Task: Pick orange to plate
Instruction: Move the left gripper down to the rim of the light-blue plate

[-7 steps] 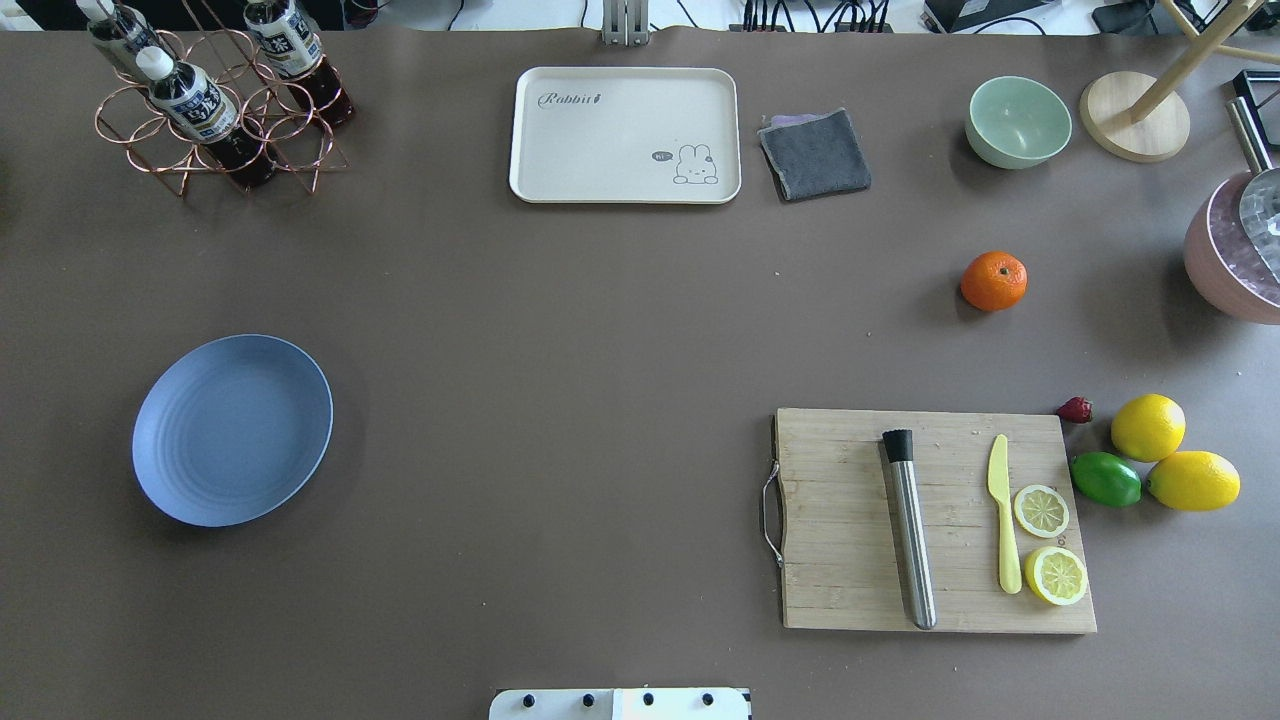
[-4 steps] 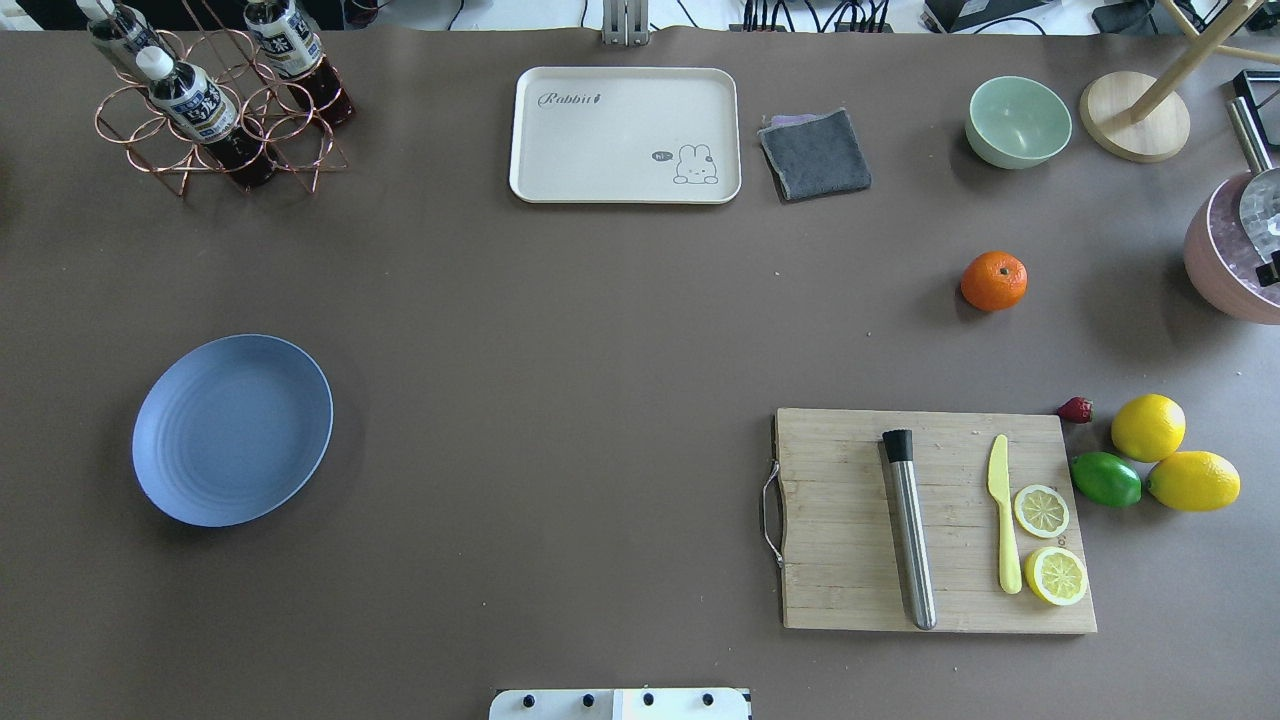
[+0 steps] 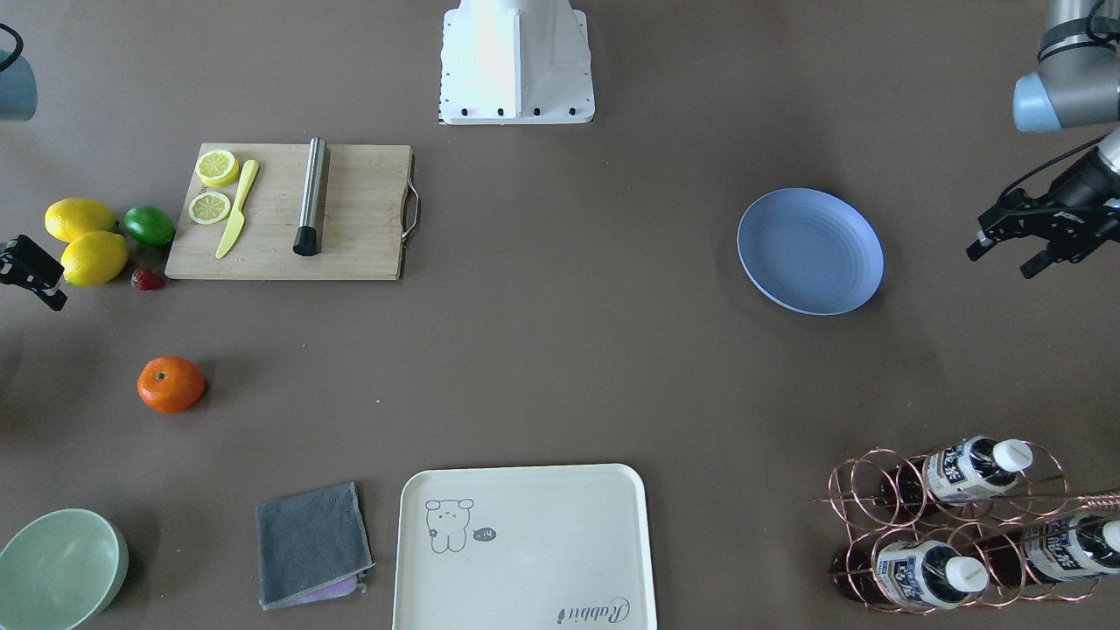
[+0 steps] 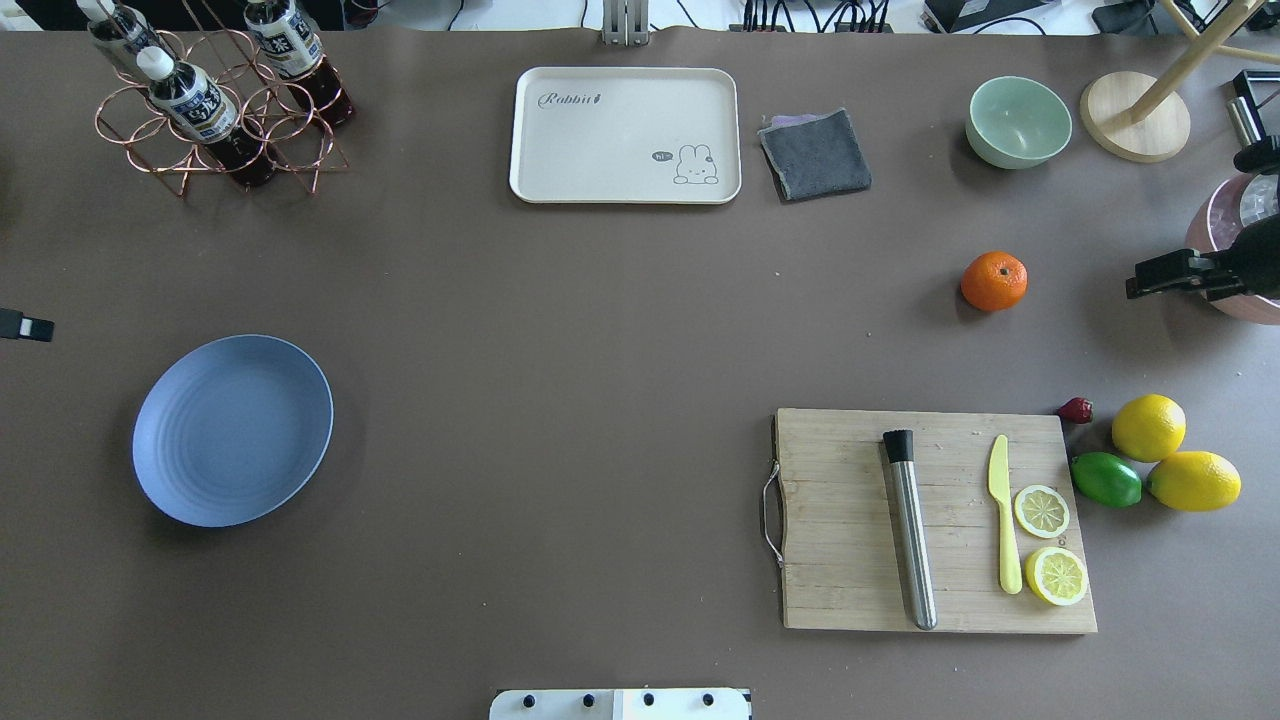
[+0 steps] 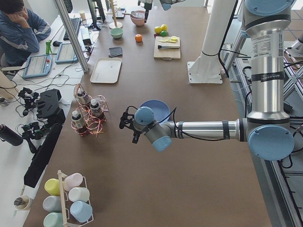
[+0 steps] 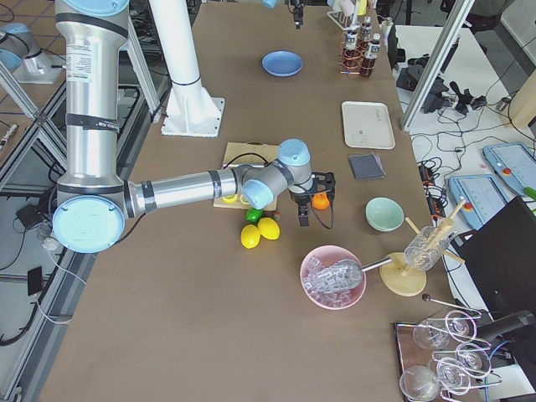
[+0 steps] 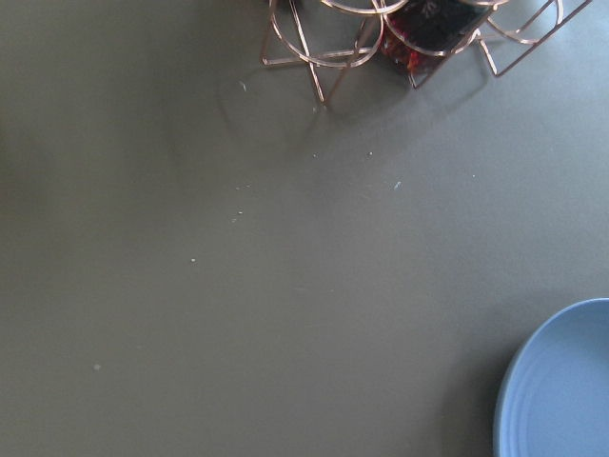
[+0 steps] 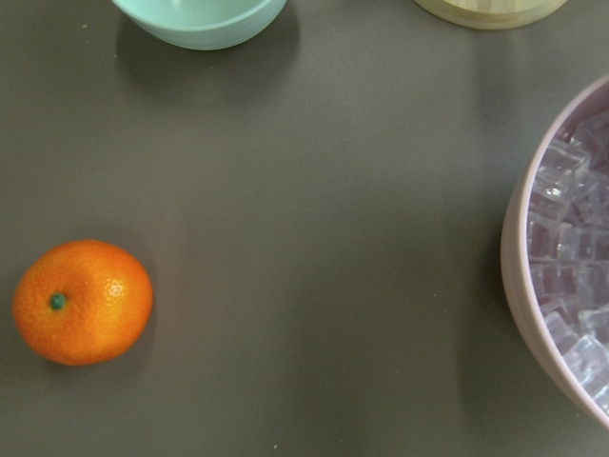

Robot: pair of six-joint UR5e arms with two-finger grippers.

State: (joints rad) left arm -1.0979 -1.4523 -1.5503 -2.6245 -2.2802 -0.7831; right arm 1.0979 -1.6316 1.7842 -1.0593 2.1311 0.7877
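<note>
The orange (image 4: 994, 281) rests alone on the brown table, right of centre and beyond the cutting board; it also shows in the front view (image 3: 171, 384) and low left in the right wrist view (image 8: 83, 302). My right gripper (image 4: 1150, 282) hangs at the right edge, between the orange and the pink bowl, apart from the fruit, open and holding nothing. The light-blue plate (image 4: 232, 430) lies bare at the table's left (image 3: 810, 251). My left gripper (image 3: 1006, 254) hovers open beyond the plate's outer side; only a finger (image 4: 25, 326) shows overhead.
A pink bowl of ice (image 4: 1235, 250) stands under the right arm. Two lemons (image 4: 1148, 427), a lime (image 4: 1105, 479) and a cutting board (image 4: 850, 520) lie nearer the robot. Green bowl (image 4: 1018, 121), grey cloth (image 4: 815, 153), cream tray (image 4: 625, 135) and bottle rack (image 4: 215, 100) line the far edge.
The right gripper has come into the overhead view from the right edge, past the pink bowl toward the orange. A tip of the left gripper has appeared at the left edge.
</note>
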